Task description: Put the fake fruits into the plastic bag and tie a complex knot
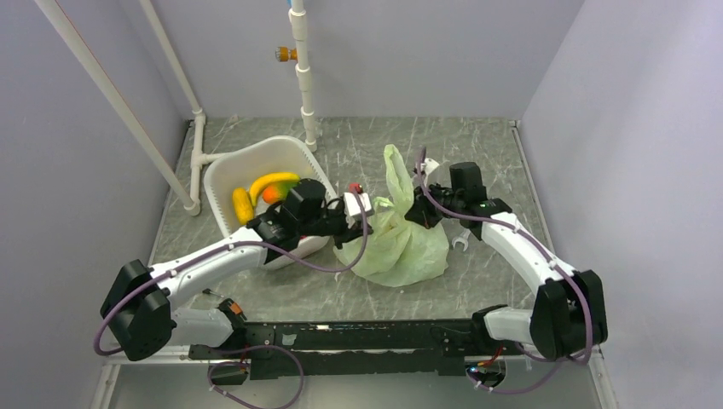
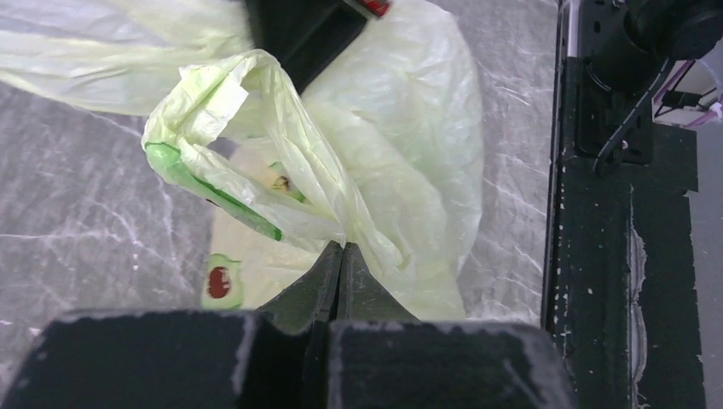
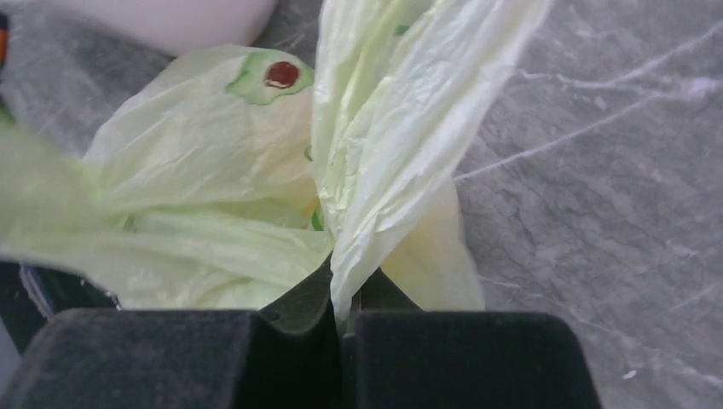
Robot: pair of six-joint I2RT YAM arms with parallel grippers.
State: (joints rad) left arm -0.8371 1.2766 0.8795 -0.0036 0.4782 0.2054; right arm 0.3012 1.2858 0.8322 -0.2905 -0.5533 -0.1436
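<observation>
Thin pale-green crinkly plastic bag [image 1: 401, 247] lies on grey marbled table [image 1: 486, 153], just right of white plastic basin [image 1: 223, 170]. Its long axis runs near-far, free handle loop [image 1: 394, 170] pointing away. Left gripper [image 2: 341, 254] and right gripper [image 3: 338, 298] each clenched on bag film. Glossy yellow bananas [image 1: 271, 181] are in the basin.

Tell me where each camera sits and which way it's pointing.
Top external: above and behind the bases, looking down at the table, plastic bag and white basin; left arm and right arm show.
Left wrist: on the left arm, facing along the left gripper, shut on the bag's handle loop; black rail at right.
Right wrist: on the right arm, facing along the right gripper, shut on a bag fold.
Shared: both wrist views show the bag's avocado prints.
</observation>
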